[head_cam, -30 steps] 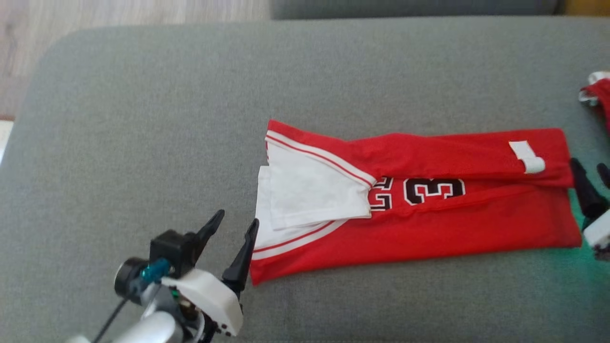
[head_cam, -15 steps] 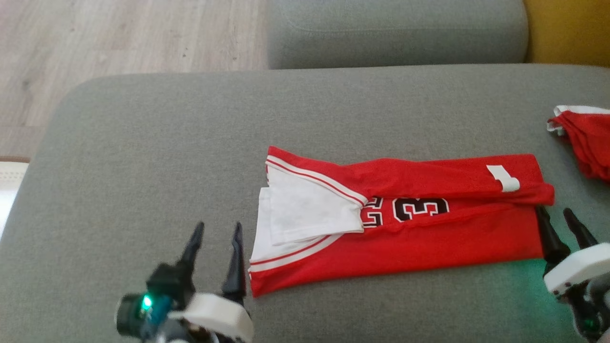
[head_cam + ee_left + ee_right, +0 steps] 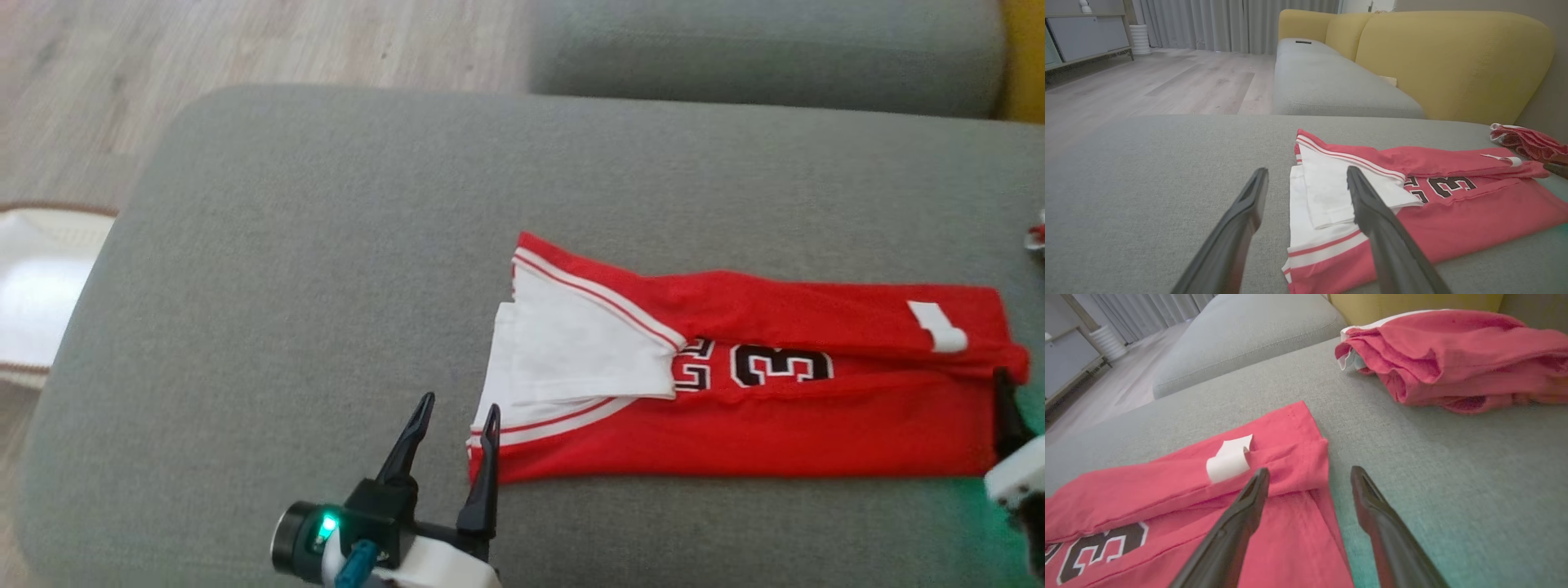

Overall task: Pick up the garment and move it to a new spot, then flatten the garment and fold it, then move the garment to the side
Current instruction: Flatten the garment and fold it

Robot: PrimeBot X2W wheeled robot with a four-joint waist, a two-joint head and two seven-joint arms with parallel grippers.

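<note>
Grey sofa [image 3: 326, 245] w/ yellow back [image 3: 1453, 61], wood floor [image 3: 1167, 81], grey curtains [image 3: 1229, 24].

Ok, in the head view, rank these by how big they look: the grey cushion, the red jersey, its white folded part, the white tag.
Largest to smallest:
1. grey cushion, by far the biggest
2. red jersey
3. white folded part
4. white tag, smallest

All lie on the same surface, so nearness to the camera hardly skews the order.

My left gripper [image 3: 457, 408] hangs low, jaws spread wide, holding nothing. My right gripper [image 3: 1310, 473] gapes just as wide, empty.
</note>
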